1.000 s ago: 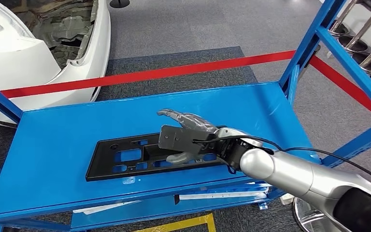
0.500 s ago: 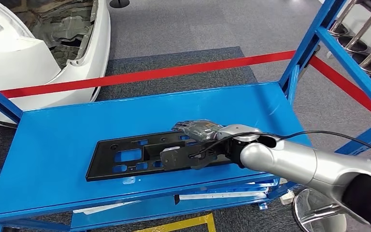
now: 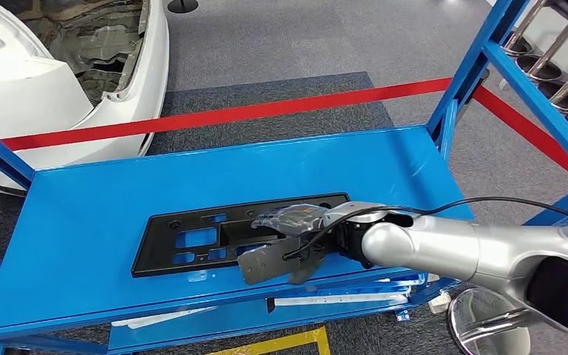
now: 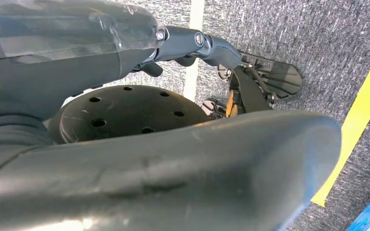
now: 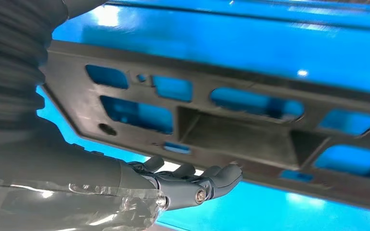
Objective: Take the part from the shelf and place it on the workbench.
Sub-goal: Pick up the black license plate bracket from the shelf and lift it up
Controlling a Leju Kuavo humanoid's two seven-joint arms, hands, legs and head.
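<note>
Part (image 3: 192,240) flat on blue shelf (image 3: 81,222), near shelf's front edge; not yet lifted, workbench step wholly ahead. Bare shelf surface left of part and behind it. My right hand (image 3: 281,240) over part's right half, fingers (image 5: 212,180) spread by its back rim, thumb just off its front rim, gripping nothing. Blue upright (image 3: 473,66) beyond part's right end limits swing. Left hand state: open, empty.

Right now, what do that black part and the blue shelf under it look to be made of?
The black part looks like matte moulded plastic: dull surface, cut-out windows, thin ribs. The blue shelf looks like painted sheet metal: smooth, glossy, catching light glints. Neither is certain from looks alone.
</note>
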